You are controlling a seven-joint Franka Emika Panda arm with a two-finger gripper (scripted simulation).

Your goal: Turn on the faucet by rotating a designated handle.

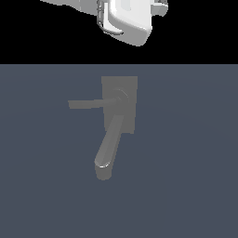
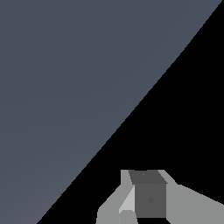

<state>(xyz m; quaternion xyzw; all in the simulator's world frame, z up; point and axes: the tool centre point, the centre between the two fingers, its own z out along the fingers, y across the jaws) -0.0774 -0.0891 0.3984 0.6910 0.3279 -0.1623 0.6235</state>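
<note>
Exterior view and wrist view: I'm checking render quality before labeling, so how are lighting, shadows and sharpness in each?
Exterior view: flat, dim lighting, the faucet low in contrast against the grey floor, no clear cast shadows, soft edges; the white arm is bright and cropped. Wrist view: hard-edged floor and black void, the hand cropped, faucet not visible.

the glossy white arm [image 1: 125, 18] shows only at the far edge of the exterior view, a rounded link cut off by the frame, well apart from everything below it. the wrist view catches the gripper [image 2: 146, 197] close up: grey finger parts around a darker block. whether the jaws stand apart or together cannot be told, and nothing shows between them.
</note>
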